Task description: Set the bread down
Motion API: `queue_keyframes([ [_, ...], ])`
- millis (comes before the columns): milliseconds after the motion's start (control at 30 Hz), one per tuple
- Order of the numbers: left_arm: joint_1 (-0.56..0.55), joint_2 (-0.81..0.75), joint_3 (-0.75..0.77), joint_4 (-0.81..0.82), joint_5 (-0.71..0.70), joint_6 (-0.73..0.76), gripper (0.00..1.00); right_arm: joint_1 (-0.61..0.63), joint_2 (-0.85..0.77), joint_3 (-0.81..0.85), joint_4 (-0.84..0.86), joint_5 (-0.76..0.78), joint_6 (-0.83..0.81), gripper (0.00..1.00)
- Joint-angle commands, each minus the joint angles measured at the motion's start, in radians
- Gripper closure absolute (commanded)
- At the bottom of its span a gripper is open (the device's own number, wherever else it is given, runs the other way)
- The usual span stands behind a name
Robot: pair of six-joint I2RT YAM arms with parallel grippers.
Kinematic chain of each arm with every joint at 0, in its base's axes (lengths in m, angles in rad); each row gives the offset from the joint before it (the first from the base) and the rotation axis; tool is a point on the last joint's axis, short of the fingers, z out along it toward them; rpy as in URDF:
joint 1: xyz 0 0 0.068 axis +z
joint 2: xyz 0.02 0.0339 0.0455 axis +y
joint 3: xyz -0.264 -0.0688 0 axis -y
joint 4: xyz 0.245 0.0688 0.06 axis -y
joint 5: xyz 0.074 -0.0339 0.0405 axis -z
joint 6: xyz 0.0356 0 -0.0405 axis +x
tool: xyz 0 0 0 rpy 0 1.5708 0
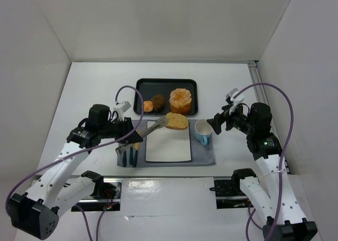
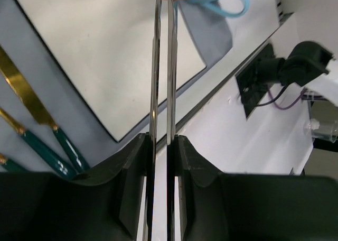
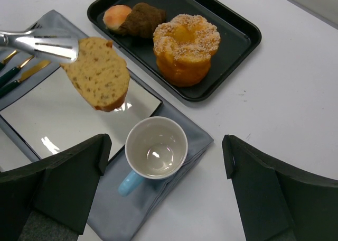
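Observation:
The bread [image 1: 177,121], a flat golden-tan slice with a darker crust, is pinched at its left edge by metal tongs [image 1: 150,131]. It hangs above the far right corner of a white rectangular plate [image 1: 168,146]. My left gripper [image 1: 127,132] is shut on the tongs' handles [image 2: 162,66]. The right wrist view shows the bread [image 3: 100,74] tilted in the air beside the tong tips [image 3: 42,43]. My right gripper [image 1: 217,123] is open and empty, hovering over a blue cup [image 3: 156,148] to the plate's right.
A black tray [image 1: 153,85] behind the plate holds a thick orange cake [image 1: 180,100], an orange roll [image 1: 148,106] and a dark-brown roll [image 1: 158,101]. Gold, green-handled cutlery [image 1: 129,155] lies left of the plate on a grey mat [image 1: 203,155]. White walls enclose the table.

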Motion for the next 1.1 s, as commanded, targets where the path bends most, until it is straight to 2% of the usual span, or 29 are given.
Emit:
queue_keyframes([
  [0,-0.040,-0.055,-0.040,-0.019,-0.065,-0.067,1.00,0.003,-0.013,0.029,0.010,0.006,-0.011,0.00],
  [100,-0.103,-0.092,-0.040,-0.040,-0.145,-0.133,1.00,0.003,-0.013,0.029,0.010,0.006,-0.011,0.00],
  [233,-0.123,-0.113,-0.051,-0.065,-0.218,-0.173,1.00,0.003,-0.013,0.029,0.010,0.006,-0.011,0.00],
  [700,-0.190,0.037,0.012,-0.181,-0.330,-0.193,1.00,0.003,-0.032,0.029,0.010,0.006,-0.011,0.00],
  [733,-0.190,0.037,0.012,-0.190,-0.330,-0.193,0.97,0.003,-0.041,0.029,0.010,0.006,-0.011,0.00],
  [833,-0.200,0.037,0.021,-0.201,-0.330,-0.193,0.77,0.003,-0.041,0.029,0.010,0.006,-0.011,0.00],
  [933,-0.200,0.028,0.021,-0.201,-0.330,-0.193,0.63,0.003,-0.041,0.029,0.010,0.006,-0.011,0.00],
  [1067,-0.200,0.017,0.021,-0.201,-0.330,-0.193,0.49,0.003,-0.041,0.029,0.010,0.006,-0.011,0.00],
])
